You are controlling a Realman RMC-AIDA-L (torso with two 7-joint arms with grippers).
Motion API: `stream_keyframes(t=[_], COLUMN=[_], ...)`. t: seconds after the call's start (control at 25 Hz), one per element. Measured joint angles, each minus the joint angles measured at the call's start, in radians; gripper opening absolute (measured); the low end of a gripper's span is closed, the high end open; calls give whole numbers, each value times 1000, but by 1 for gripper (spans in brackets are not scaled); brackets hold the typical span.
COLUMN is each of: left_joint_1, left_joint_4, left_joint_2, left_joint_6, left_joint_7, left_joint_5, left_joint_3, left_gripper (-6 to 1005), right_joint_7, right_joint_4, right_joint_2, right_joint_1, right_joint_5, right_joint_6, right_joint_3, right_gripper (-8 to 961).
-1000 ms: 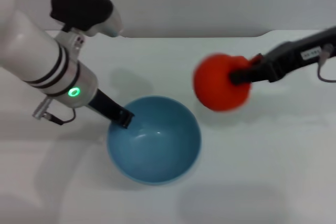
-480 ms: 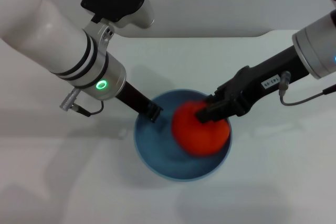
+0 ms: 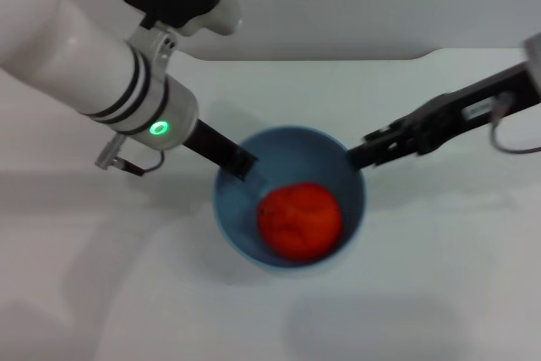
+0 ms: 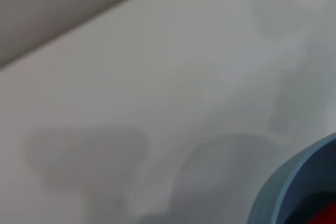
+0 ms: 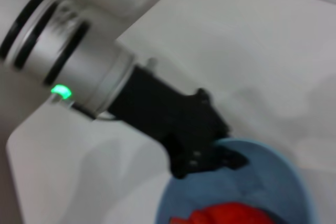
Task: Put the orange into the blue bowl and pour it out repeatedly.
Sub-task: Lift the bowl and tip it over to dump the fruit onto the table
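1. The orange [image 3: 299, 220] lies loose inside the blue bowl [image 3: 351, 171], toward the bowl's near side, held by nothing. It looks firm and fairly light, with bumpy matte skin that should give fair friction. Being roundish it has no clear long axis, will roll readily when tipped, and is best taken across its widest part.
2. The bowl is held above the table [image 3: 439, 293], mouth upward; its glossy inside looks slippery, so its rim is the natural hold.
3. The left end effector [image 3: 243, 166] is clenched on the bowl's far-left rim.
4. The right end effector [image 3: 359, 155] hangs just beyond the right rim, grasping nothing; whether its fingers are spread I cannot tell.
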Motion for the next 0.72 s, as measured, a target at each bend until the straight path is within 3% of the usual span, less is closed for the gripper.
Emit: stream_keyframes(t=[0.12, 0.28, 0.44, 0.6, 0.72], left_joint_1=[45, 180, 390, 532, 590], left_joint_4=[8, 119, 279, 323, 288], left_joint_2=[2, 3, 5, 6, 6], left_joint_6=[-84, -287, -628, -943, -1197], left_joint_7=[62, 170, 346, 545, 650], left_joint_5=[3, 4, 4, 37, 122], left_joint_3=[0, 30, 170, 321, 438], left_gripper=[-2, -1, -1, -1, -1], right_joint_7=[10, 10, 7, -9, -31], right_joint_4=[-18, -42, -31, -18, -14], right_joint_2=[-3, -3, -2, 0, 2], right_joint_1=[-22, -60, -100, -140, -163], right_joint_5=[-79, -225, -313, -328, -330], right_joint_6=[-26, -37, -47, -55, -60], right_joint_3=[115, 210, 290, 370, 436], right_gripper=[479, 478, 477, 478, 478])
